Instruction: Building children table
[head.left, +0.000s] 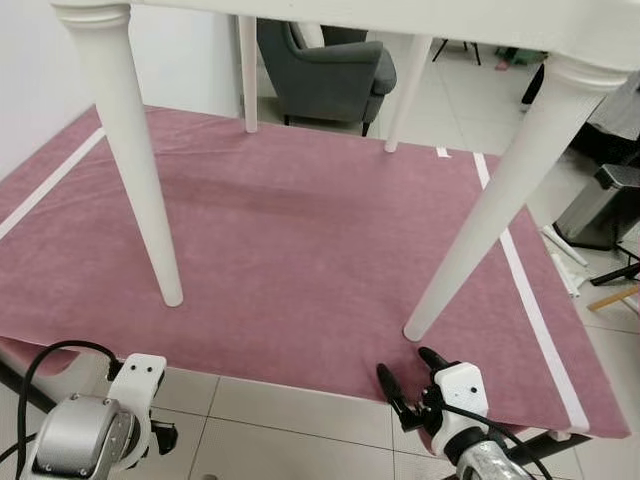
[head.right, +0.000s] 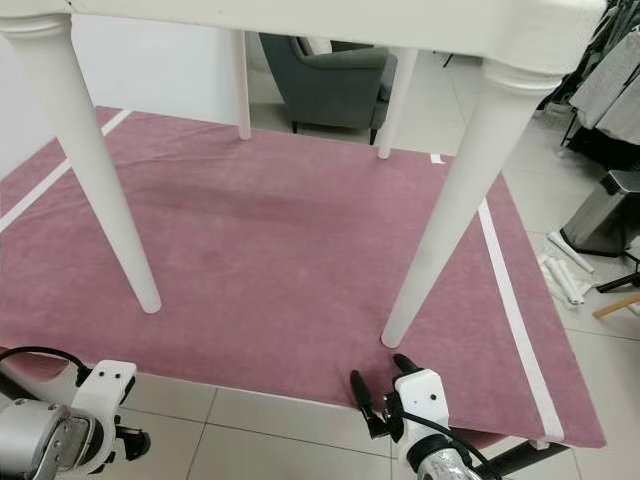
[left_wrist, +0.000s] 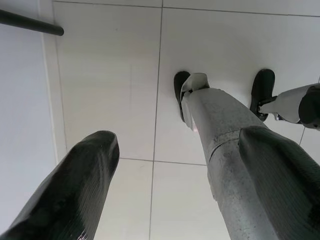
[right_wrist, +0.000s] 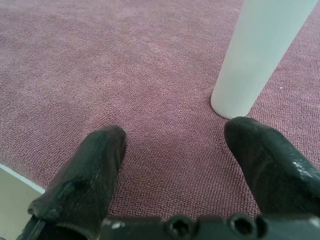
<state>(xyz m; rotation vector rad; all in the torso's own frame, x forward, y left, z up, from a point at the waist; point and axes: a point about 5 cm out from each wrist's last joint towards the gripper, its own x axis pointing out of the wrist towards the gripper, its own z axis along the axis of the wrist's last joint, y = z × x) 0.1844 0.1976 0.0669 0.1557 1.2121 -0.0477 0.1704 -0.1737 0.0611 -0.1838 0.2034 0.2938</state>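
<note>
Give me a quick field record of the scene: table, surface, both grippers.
table: white children table upright, four legs on the rug
near right leg: foot on the rug, just ahead of the right gripper
surface: pink rug with white stripes, on a raised table top
right gripper: fingers open, low, at the rug's near edge
left gripper: fingers open, pointing down at the floor
background: grey armchair

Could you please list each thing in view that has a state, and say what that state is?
Table: upright, its four legs standing on the cloth.
Cloth: spread flat, pink with white stripes.
Left pincer: open, holding nothing, pointed at the tiled floor.
Right pincer: open, holding nothing, just before the near right leg.
Armchair: upright, unoccupied.
Bin: lid closed.
</note>
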